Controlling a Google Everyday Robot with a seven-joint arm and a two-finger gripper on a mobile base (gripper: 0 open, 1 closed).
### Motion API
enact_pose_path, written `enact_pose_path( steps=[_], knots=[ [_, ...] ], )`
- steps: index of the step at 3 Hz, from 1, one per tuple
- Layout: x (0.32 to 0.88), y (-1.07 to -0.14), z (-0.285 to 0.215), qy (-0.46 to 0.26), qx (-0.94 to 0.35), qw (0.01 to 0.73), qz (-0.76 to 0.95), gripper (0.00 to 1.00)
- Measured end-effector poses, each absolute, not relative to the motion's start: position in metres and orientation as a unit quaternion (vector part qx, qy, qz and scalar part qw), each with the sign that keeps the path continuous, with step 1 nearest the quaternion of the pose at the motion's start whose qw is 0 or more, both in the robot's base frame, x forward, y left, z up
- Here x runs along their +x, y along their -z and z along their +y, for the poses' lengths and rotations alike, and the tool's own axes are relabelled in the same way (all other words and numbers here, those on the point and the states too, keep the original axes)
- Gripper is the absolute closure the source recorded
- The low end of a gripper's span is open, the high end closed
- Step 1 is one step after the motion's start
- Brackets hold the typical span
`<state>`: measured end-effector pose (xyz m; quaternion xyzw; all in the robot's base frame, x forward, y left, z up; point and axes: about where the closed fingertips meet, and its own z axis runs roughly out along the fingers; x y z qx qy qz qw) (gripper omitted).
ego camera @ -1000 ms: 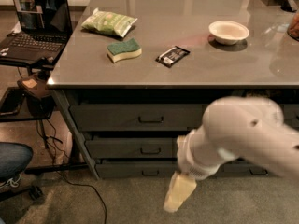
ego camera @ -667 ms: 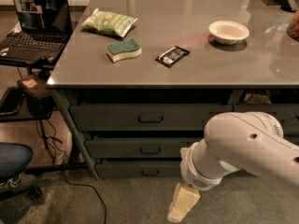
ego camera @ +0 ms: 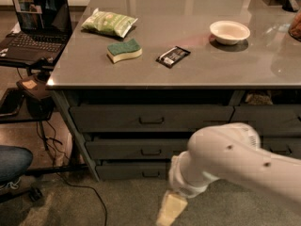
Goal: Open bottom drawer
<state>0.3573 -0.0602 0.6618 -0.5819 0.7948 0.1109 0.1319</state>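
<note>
Nearest: gripper [ego camera: 170, 210], pale yellow tip low over the carpet, just in front of and below the bottom drawer [ego camera: 123, 171], not touching it. Can't tell whether it is released or clenched; nothing seen in its grasp. Vs 1.0 s ago it sits lower and a bit further left; vs 0.7 s ago, slightly left, approx same height.

White arm [ego camera: 235, 163] runs from the rt edge down to the gripper and covers the rt part of the bottom drawer's front. Its bulk is lower and further left than 1.0 s ago.

Bottom drawer: slimmest front of its stack, lowest under the table, shut, flush w/ the fronts above. No change from the earlier frames. Its loop handle [ego camera: 151, 174] shows just above-left of the gripper, clear of it.

Above the bottom drawer: middle drawer [ego camera: 122, 149], then top drawer [ego camera: 113, 118], both shut, unchanged.

Further back, above the bottom drawer, the grey tabletop [ego camera: 202, 74] carries a green-yellow sponge [ego camera: 124, 50], dark wrapped bar [ego camera: 173, 56], white bowl [ego camera: 229, 32] and green snack bag [ego camera: 109, 22]. None moved. Far left of the drawer, an open laptop [ego camera: 35, 27].
</note>
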Motion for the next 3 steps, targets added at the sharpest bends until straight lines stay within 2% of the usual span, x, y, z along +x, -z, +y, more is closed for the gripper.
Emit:
enact_pose_path(
  steps=[1,2,3],
  knots=[
    [0.347,-0.573,-0.023,-0.124,-0.604,0.099,0.781,0.0],
    [0.359,-0.558,0.008,-0.119,-0.624,0.115,0.764,0.0],
    [0.359,-0.559,0.008,-0.118,-0.624,0.116,0.764,0.0]
  ],
)
